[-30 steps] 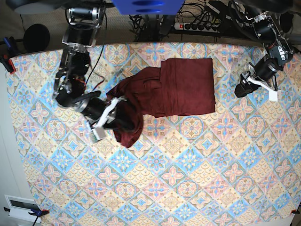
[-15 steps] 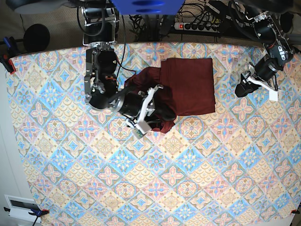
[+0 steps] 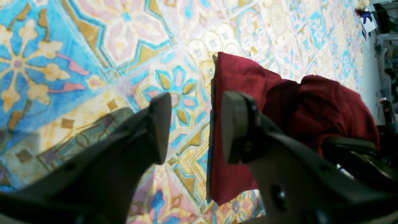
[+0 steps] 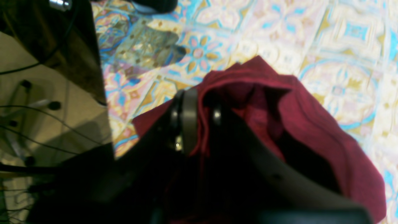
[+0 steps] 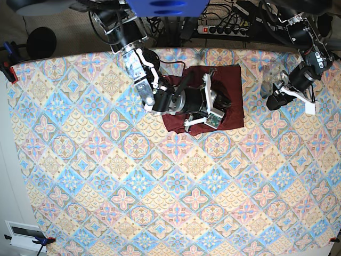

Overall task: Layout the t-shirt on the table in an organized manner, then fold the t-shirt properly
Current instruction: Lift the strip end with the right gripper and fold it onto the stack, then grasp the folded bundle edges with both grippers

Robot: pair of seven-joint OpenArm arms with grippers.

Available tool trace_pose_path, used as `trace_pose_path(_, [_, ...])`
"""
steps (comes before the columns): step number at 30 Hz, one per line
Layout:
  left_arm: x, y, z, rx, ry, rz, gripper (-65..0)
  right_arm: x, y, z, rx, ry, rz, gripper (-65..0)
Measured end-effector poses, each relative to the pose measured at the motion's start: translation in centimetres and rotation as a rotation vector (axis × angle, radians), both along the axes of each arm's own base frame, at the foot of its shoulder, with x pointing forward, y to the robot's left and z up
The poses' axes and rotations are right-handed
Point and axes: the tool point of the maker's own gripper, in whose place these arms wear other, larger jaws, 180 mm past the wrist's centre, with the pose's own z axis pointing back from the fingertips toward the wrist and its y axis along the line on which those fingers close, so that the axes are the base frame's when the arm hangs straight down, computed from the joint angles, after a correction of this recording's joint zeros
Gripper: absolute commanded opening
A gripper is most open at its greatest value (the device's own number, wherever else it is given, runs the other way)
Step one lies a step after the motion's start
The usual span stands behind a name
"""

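Observation:
The dark maroon t-shirt [image 5: 232, 76] lies at the back middle of the patterned table [image 5: 160, 186] as a compact, roughly rectangular bundle. My right gripper [image 5: 221, 102] reaches over it from the left. In the right wrist view this gripper [image 4: 202, 119] is shut on a fold of the t-shirt [image 4: 311, 124], held a little above the cloth. My left gripper [image 5: 272, 101] hovers right of the shirt, apart from it. In the left wrist view it [image 3: 196, 127] is open and empty above the table [image 3: 93, 46], with the t-shirt's edge [image 3: 245, 81] just beyond one fingertip [image 3: 234, 124].
A power strip [image 5: 224, 28] and cables lie behind the table's back edge. A black round object [image 5: 41, 41] and a clamp [image 5: 8, 69] sit at the back left corner. A white box [image 5: 24, 232] is off the front left corner.
My right arm has swung to the right, carrying the shirt's left part over the rest, so the shirt is now a narrower bundle. The left arm has barely moved.

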Motion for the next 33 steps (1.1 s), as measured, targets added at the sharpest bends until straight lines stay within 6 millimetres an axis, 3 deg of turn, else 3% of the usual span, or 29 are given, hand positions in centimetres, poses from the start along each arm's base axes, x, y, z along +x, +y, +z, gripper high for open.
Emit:
trace_pose_path(3, [0.0,0.0,0.0,0.000,0.000,0.000,-38.8,0.1,0.6,-1.0,-0.032,-0.016,0.032,-60.8])
trace_pose_path(7, [0.0,-0.1,0.1,-0.004,-0.003,-0.001,-38.8,-0.4,2.0,0.0,0.022,-0.044,0.065,-53.9])
trace_pose_path(13, [0.0,-0.1,0.0,-0.002,-0.002,-0.001,-38.8,-1.9,3.0,0.4,0.043,-0.053,0.110,-52.3])
trace_pose_path(19, [0.2,-0.1,0.2,-0.003,-0.008,-0.003,-38.8,-0.7,3.0,4.7,0.123,-0.158,0.088,-52.3])
trace_pose_path(25, [1.7,-1.4,0.7,-0.004,-0.029,-0.050,-38.8,1.4,1.1,5.8,0.123,-0.197,0.009,-52.3])
trace_pose_path(29, [3.1,-1.3,1.9,-0.001,-0.072,-0.050,-38.8,0.1,1.2,6.3,0.162,-0.181,0.004,-52.3])
trace_pose_path(31, [3.9,-2.1,2.2,0.001,-0.083,-0.080,-38.8,0.3,-0.3,6.0,0.170,-0.169,-0.039,-52.3])
trace_pose_path(33, [4.8,-3.9,2.5,0.011,-0.084,-0.158,-38.4,1.2,-3.1,4.6,0.115,-0.172,-0.087,-52.3])
